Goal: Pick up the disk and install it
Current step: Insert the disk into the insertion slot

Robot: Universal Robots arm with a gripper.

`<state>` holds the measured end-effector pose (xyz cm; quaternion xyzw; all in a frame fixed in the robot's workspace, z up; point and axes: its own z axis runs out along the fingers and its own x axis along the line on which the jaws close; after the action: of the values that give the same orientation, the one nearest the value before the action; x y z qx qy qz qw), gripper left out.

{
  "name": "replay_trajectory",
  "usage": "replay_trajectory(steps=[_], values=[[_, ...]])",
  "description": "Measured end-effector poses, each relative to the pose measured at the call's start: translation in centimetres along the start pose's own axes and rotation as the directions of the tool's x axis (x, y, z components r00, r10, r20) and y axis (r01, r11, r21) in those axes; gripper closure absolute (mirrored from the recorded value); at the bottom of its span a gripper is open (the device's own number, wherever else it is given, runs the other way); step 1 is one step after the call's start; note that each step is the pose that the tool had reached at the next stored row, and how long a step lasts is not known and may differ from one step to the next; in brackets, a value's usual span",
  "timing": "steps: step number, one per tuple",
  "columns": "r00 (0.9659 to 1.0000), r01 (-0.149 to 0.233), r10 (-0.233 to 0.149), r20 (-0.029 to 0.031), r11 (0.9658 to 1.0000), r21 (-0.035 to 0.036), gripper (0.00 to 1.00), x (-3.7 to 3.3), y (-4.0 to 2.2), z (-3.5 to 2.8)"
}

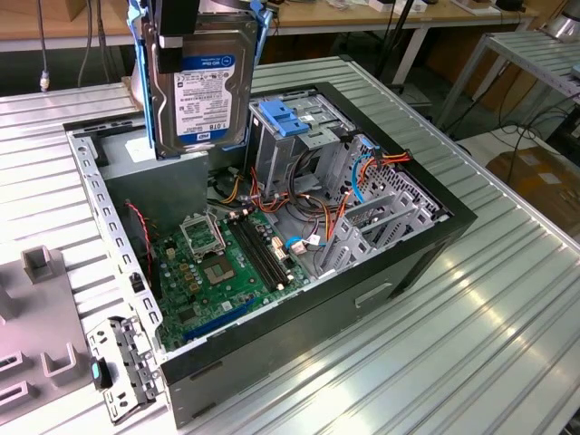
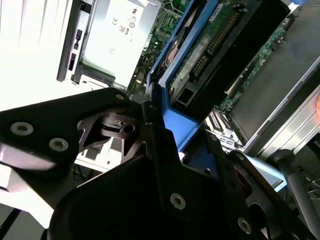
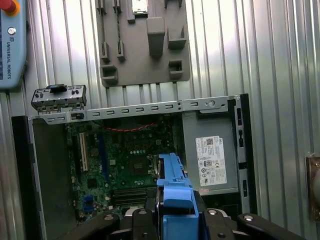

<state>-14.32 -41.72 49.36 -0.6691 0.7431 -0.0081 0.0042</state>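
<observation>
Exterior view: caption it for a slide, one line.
The gripper holds the disk upright over the open computer case on the metal table.

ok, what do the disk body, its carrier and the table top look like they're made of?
Disk: looks like metal, with a dull silver-grey casing and a glossy, paper-like label.
Carrier: probably moulded plastic, uniform blue with a soft sheen.
Table top: likely aluminium, ribbed, with bright streaky reflections.

One disk (image 1: 204, 86), one open computer case (image 1: 381, 290), one grey fixture plate (image 3: 135, 55).
</observation>
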Motion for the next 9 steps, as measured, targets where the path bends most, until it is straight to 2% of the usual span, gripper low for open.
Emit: replay_trajectory(steps=[9], values=[[1.0,0.0,0.0,0.0,1.0,0.0,0.63,0.15,-0.02,0.0]])
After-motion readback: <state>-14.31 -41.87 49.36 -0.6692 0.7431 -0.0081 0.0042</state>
